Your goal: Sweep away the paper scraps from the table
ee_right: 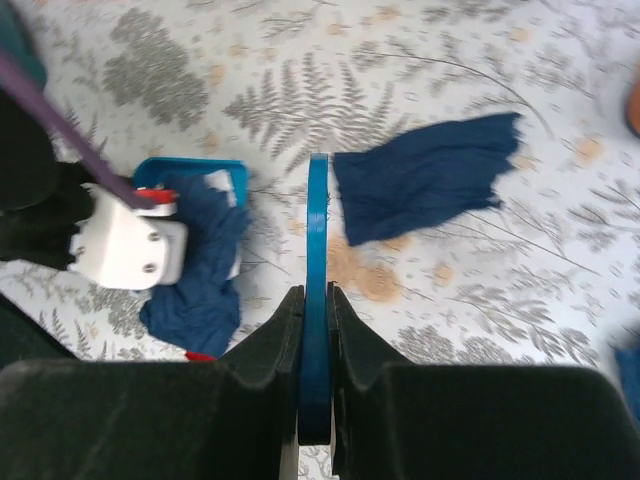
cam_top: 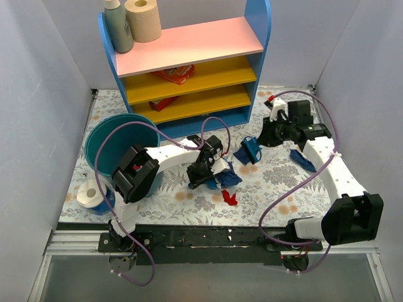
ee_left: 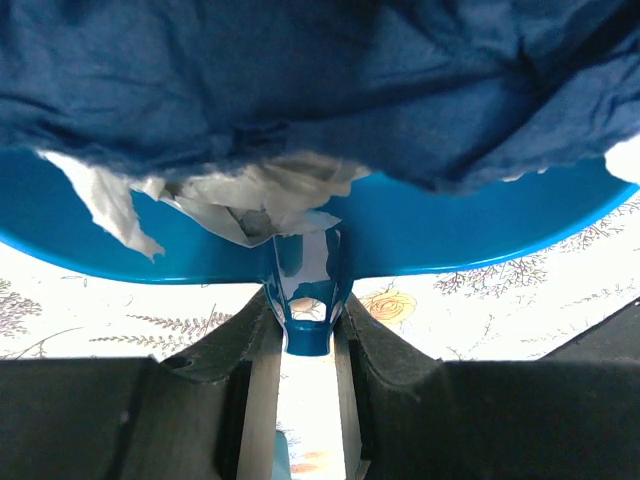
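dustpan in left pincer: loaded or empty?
Loaded. A dark blue scrap and white scraps lie in the dustpan; the left pincer clamps its handle.

The shelf unit blocks the back, the teal bucket the left; the table lies open near the front rail.

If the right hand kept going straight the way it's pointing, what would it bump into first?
The right hand is shut on a blue brush, so that leads. Straight on it would likely meet the table cloth, with a dark blue paper scrap just beside its line. Depth is unclear.
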Robot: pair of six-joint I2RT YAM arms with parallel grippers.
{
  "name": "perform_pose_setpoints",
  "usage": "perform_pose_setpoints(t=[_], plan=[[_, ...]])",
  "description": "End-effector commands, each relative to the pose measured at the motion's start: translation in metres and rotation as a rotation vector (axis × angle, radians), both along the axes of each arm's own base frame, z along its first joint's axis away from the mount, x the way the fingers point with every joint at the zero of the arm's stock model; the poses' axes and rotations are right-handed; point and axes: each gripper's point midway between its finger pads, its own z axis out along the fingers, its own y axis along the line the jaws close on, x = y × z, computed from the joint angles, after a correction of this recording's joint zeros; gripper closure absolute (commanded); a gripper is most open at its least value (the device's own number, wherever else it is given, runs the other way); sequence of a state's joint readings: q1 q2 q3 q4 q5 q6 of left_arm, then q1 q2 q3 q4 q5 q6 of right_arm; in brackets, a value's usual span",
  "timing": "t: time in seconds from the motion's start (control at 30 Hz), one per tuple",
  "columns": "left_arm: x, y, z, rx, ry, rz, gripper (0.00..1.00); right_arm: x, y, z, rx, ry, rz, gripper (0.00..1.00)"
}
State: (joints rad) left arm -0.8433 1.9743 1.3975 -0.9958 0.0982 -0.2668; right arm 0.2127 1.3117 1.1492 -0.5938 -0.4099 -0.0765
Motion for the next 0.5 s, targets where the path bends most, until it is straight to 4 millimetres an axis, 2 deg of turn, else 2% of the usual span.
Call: perform_pose_setpoints(t=[0.0,0.07,0.1,0.2,0.23,0.3,0.33,0.47], plan=[[0.020,-0.023,0.046,-0.144,-0.112,-0.019,1.00,0.012,-0.026,0.008,0.028,-0.001,-0.092,0.99],[0.023,-0.025,0.059,-0.155,-0.125,-0.017,1.00,0.008,-0.031,-0.002,0.033,0.030,-0.111,0.99],[0.029,-0.031,0.077,-0.190,-0.157,-0.021,1.00,0.008,-0.034,-0.005,0.035,0.039,-0.126,0.99],[0.035,-0.032,0.101,-0.211,-0.200,-0.016,1.00,0.003,-0.038,-0.018,0.046,0.075,-0.148,0.99],[0.038,-0.033,0.117,-0.234,-0.232,-0.012,1.00,0.002,-0.037,-0.020,0.048,0.079,-0.146,0.99],[0.041,-0.028,0.131,-0.231,-0.259,-0.007,1.00,0.000,-0.038,-0.026,0.051,0.089,-0.153,0.99],[0.043,-0.027,0.145,-0.248,-0.285,0.000,1.00,0.000,-0.038,-0.027,0.052,0.093,-0.155,0.99],[0.042,-0.013,0.172,-0.260,-0.327,0.047,1.00,-0.001,-0.039,-0.035,0.055,0.106,-0.159,0.99]])
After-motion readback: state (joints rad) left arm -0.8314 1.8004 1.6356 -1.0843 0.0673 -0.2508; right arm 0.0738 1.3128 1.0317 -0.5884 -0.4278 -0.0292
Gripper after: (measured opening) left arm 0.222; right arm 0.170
